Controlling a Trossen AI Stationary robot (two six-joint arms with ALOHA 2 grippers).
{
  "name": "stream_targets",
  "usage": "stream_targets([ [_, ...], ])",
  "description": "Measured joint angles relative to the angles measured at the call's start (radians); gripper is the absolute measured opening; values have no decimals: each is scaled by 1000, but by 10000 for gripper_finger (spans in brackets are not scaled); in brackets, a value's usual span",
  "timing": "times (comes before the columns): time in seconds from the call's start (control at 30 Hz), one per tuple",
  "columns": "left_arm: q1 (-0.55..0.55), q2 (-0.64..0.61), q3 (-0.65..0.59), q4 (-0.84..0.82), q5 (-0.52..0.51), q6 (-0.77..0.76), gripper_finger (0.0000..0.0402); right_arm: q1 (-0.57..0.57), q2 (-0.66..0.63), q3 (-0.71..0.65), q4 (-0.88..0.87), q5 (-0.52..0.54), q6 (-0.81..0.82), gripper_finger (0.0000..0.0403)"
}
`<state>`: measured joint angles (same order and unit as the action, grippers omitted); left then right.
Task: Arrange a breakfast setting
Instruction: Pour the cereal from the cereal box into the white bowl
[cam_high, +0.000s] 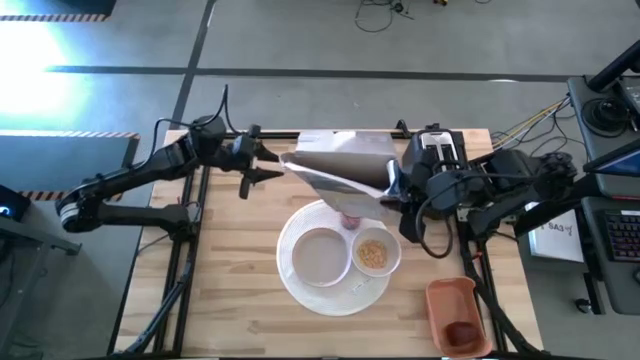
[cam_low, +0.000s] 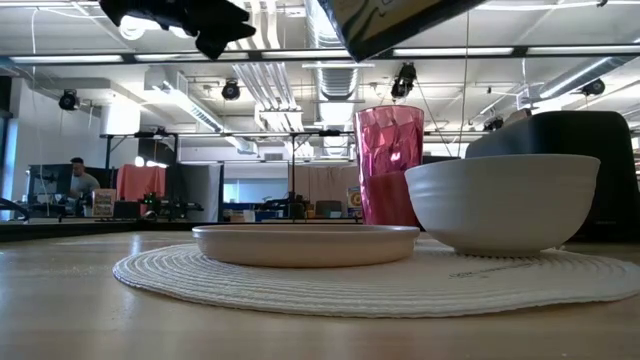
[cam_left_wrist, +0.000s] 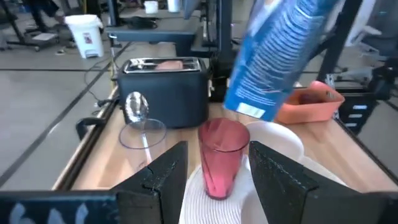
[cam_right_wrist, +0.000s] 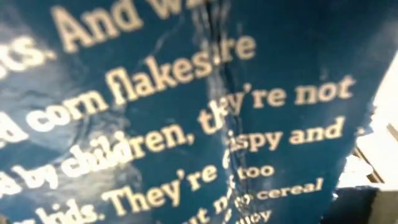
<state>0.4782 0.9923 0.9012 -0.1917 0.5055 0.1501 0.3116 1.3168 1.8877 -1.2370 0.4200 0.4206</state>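
Observation:
A large white plate (cam_high: 318, 258) and a small white bowl (cam_high: 374, 256) holding orange-tan cereal (cam_high: 372, 254) rest on a round white mat (cam_high: 340, 296). A translucent pink cup (cam_left_wrist: 221, 155) stands upright behind them. A blue cereal box (cam_left_wrist: 280, 56) hangs tilted above the cup and bowl, with my right gripper (cam_high: 396, 186) shut on it. My left gripper (cam_left_wrist: 214, 180) is in the air left of the box. It is open, with nothing between its fingers. A dark red fruit (cam_high: 462, 333) lies in the orange tray (cam_high: 448, 296). My right gripper holds the cereal box by its end nearest the toaster (cam_high: 386, 178). It comes at the box from the table's right side. The box fills the right wrist view and hides the fingers. The box is lifted clear and tilted, its other end (cam_high: 292, 160) reaching toward the left arm.
A black toaster (cam_left_wrist: 166, 90) stands at the far right of the table with a brown slice (cam_left_wrist: 169, 63) in its slot. A clear glass thing (cam_left_wrist: 142, 134) sits in front of it. The orange tray lies at the near right corner. Bare wood (cam_high: 230, 290) lies left of the mat.

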Motion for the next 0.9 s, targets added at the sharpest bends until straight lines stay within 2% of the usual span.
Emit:
stream_targets([
  [0.23, -13, 53, 0, 53, 61, 3, 170, -20, 32, -5, 1, 32, -23, 150],
  [0.53, -15, 80, 0, 165, 61, 77, 242, -102, 56, -5, 4, 34, -64, 150],
  [0.7, -30, 79, 0, 245, 62, 78, 270, -167, 62, -12, 112, 37, -139, 150],
  [0.9, -36, 80, -1, 338, 52, 76, 275, -207, 87, -14, 197, 7, -243, 151],
])
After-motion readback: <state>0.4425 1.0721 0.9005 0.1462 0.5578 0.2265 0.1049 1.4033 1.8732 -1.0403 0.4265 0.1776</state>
